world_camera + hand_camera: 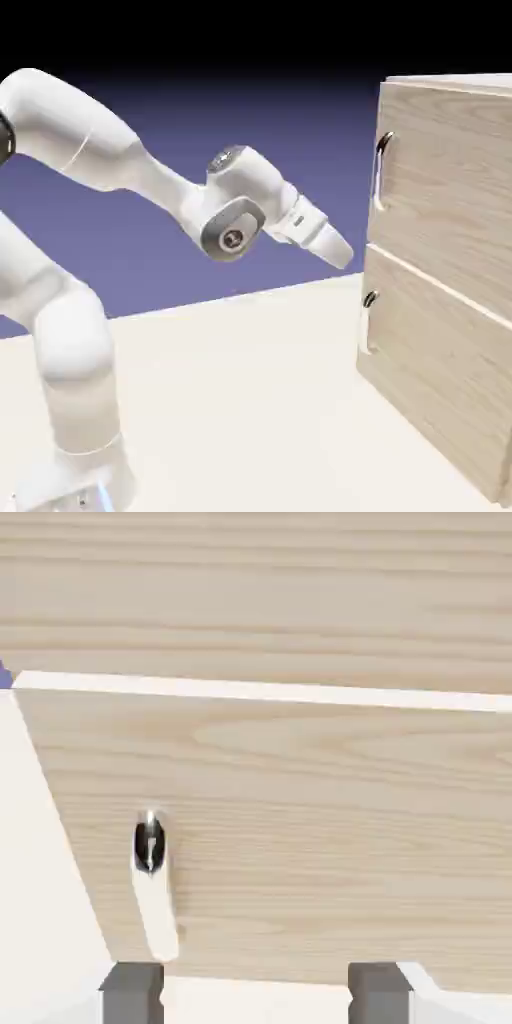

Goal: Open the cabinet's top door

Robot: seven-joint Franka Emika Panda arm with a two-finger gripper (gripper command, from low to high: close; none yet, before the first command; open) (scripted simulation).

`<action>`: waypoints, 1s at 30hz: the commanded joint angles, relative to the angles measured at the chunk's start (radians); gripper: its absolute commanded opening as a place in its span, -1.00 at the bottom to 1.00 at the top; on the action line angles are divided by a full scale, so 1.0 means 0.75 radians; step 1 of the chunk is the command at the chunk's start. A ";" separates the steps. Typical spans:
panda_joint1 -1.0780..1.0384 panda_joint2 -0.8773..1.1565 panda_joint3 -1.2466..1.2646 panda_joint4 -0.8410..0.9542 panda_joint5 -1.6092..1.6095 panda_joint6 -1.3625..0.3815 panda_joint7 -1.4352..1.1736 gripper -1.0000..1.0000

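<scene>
White two-finger hand [343, 255], jaws wide and empty, hung well apart from the tall light-wood cabinet [450, 300], whose upper wood-grain top door [455, 170] with its upright silver bar handle [381, 170] lay up-right of it.

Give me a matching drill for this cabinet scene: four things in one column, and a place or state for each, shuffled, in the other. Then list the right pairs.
Things:
1. top door
2. lower door
3. gripper
4. table

Places or states:
A. pale flat surface under the arm and the cabinet
B. open, in the air, short of the cabinet and touching nothing
C. shut upper panel, its silver handle at its left edge in the exterior view
D. shut panel nearest the tabletop

Pairs: 1-C, 2-D, 3-B, 4-A
</scene>
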 commanded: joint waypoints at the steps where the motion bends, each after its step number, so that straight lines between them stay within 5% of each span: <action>1: 0.040 0.048 -0.044 0.009 0.057 -0.012 -0.025 0.00; 30: 1.189 1.450 -1.310 0.275 1.700 -0.374 -0.742 0.00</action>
